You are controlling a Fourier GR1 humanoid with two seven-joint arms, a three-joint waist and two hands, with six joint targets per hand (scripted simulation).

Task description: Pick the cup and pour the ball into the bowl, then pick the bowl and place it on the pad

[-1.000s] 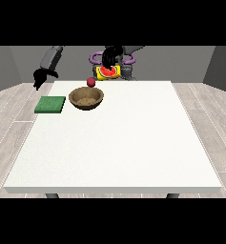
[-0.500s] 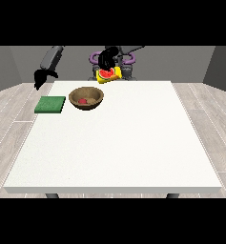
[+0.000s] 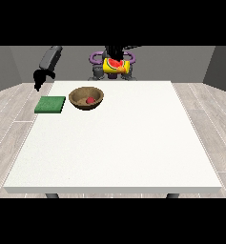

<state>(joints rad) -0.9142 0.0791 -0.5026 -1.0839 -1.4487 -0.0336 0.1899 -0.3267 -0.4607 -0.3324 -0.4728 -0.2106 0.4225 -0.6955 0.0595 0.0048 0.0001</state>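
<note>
The robot hand at the view's right (image 3: 113, 53) grips the yellow cup (image 3: 116, 66), tipped sideways above the counter (image 3: 119, 143). The red ball (image 3: 90, 100) lies in the wooden bowl (image 3: 86, 98), beside the green pad (image 3: 50, 104). The robot hand at the view's left (image 3: 38, 80) hangs fingers down; whether they are spread or curled I cannot tell.

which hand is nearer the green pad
The right, the hand at the view's left: it hangs just behind the green pad. The hand at the view's right holds the cup beyond the bowl.
</note>
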